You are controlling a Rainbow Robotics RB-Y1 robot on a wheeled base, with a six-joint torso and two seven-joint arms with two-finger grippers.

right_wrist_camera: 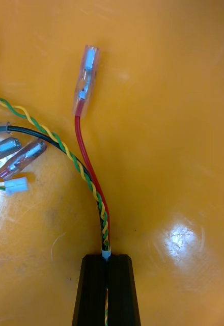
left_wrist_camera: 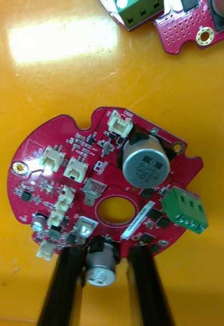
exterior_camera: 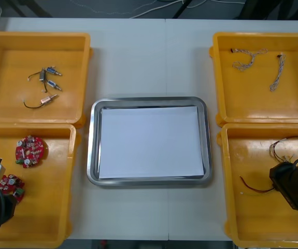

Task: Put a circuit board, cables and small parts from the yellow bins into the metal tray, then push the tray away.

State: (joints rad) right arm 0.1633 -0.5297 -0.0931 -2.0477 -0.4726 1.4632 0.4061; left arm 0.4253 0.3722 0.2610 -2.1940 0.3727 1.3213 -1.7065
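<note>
Front view: a shiny rectangular metal tray with a white inside (exterior_camera: 93,155) sits mid-counter among four yellow plastic bins (exterior_camera: 14,62), and nothing has been put in it.
Right gripper (right_wrist_camera: 108,257): it is down in the near right bin (exterior_camera: 252,223). The jaws are all but together, pinching a thin bundle of red, black and green-and-yellow twisted cables (right_wrist_camera: 103,219) just below where the strands fan out.
Right lift: I'd rise straight and slowly. The loose ends carry clear sleeved terminals that could hook the neighbouring cables, and the slick insulation needs a firm pinch.
Left gripper (left_wrist_camera: 106,252): it is in the near left bin (exterior_camera: 50,212). The jaws stand partly open astride a small silver cylindrical can (left_wrist_camera: 99,272) at the rim of a round red circuit board (left_wrist_camera: 99,168). A sliver of gap shows beside the can, so I judge nothing is gripped yet.
Left grasp: I'd close squarely and gently, since a smooth round can may slip or rock. Then I'd lift level and keep clear of the second red board (left_wrist_camera: 186,28) nearby.
Board: it is rigid and flat, lying on the bin floor. It has a central hole, a notched edge, white sockets and a green terminal block (left_wrist_camera: 186,209).
Bin floor: hard glossy plastic, lightly scuffed, so I expect things to slide on it.
</note>
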